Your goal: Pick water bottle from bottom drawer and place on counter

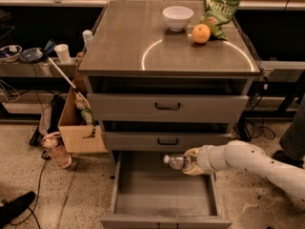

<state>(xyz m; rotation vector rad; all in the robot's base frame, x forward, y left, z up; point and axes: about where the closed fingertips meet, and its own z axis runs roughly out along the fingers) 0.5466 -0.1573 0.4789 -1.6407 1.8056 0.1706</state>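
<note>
The water bottle (175,161), small and clear with a white cap pointing left, lies level in my gripper (189,162), which is shut on its right half. It hangs above the back right of the open bottom drawer (162,194), a wide grey tray pulled out toward the camera. My white arm (248,163) reaches in from the right. The counter (124,42), a grey-brown cabinet top with a pale arc mark, lies above the two shallower drawers.
A white bowl (177,17), an orange (200,33) and a green chip bag (219,11) sit at the counter's back right. A cardboard box (78,128) and a pinkish bottle (57,151) stand on the floor to the left. A side shelf (33,63) holds cups.
</note>
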